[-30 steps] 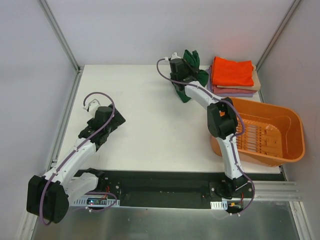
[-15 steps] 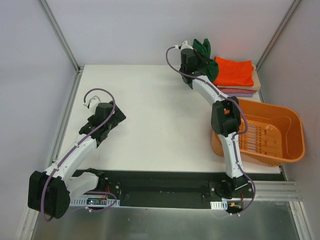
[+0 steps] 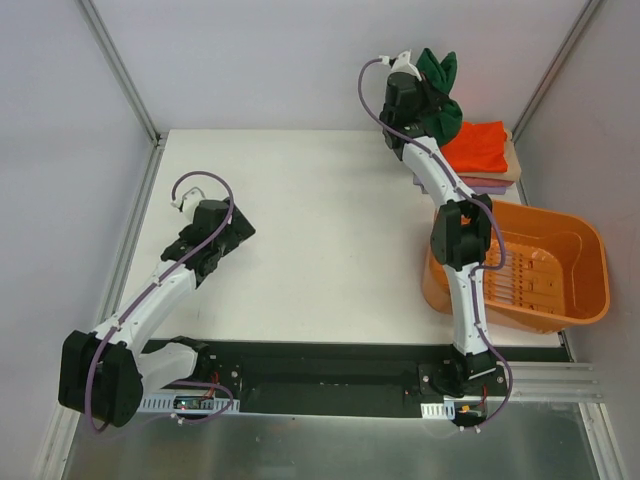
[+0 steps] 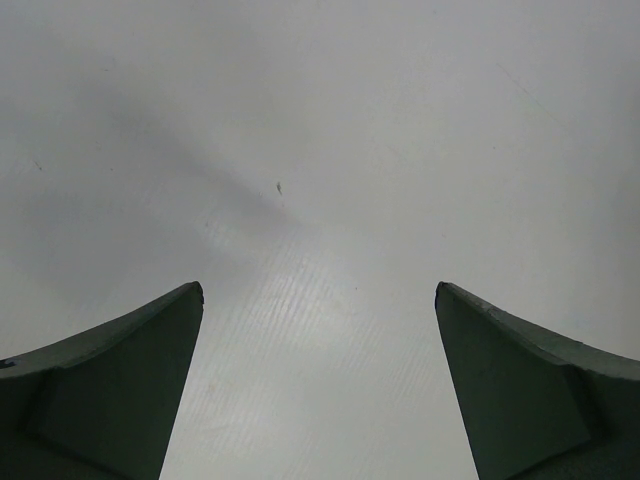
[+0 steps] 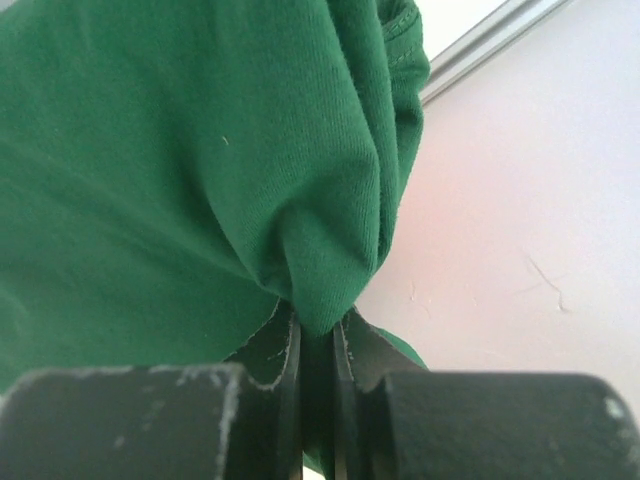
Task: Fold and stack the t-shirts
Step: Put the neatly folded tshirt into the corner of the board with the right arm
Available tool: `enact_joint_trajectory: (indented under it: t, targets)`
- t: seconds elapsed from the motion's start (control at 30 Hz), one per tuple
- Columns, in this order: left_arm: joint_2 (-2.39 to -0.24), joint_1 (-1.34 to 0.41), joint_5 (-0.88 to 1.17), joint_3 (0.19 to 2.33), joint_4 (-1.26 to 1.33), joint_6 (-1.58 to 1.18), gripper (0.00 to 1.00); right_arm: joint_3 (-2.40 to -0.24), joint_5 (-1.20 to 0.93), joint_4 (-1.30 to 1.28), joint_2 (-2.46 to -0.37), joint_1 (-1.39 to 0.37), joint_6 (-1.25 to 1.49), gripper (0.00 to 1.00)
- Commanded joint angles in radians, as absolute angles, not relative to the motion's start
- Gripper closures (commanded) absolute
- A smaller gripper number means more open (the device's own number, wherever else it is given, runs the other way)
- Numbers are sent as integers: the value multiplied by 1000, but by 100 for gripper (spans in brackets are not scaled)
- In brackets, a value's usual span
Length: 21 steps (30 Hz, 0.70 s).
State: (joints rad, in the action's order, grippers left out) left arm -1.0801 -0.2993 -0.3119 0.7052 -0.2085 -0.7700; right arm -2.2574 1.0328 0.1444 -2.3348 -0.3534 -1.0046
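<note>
The white table has grey walls close on its left, back and right sides. A wide stretch of white table top lies between the two arms. The back right corner is crowded.

An orange plastic basket sits at the right edge of the table, close to the wall. Its floor with long slots shows from above. Just behind the basket is a pile of folded shirts. The bright orange folded t-shirt is on top, a tan folded t-shirt peeks out under it, and a lavender folded t-shirt is at the bottom.

The right arm stretches far out to the back right corner. The right tool is lifted up near the back wall and is pinched tight on the dark green cloth t-shirt. In the wrist view the right tool squeezes a fold of the dark green cloth t-shirt. The shirt hangs in a bunch at the left corner of the pile (I cannot tell if it touches the orange one).

The left arm is bent over the left part of the table. The left tool is low, its fingers spread wide with nothing in them. Its own view shows the left tool with only table between the fingers.
</note>
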Motion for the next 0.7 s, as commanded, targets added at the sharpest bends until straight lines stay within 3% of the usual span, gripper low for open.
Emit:
enact_joint_trajectory:
  t: [0.0,0.5,0.67]
  targets:
    - [-1100,-291,-295,753,-209,-762,1,-2307,1082,72,-2261,-339,-838,99]
    - [-1161,-290,-275,782,-215,-759,1,-2306,1126,5,-2279,-227,-723,99]
    - [-1184,-290,-272,805,-219,-756,1,-2286,1042,-74,-2286,-172,-663,99]
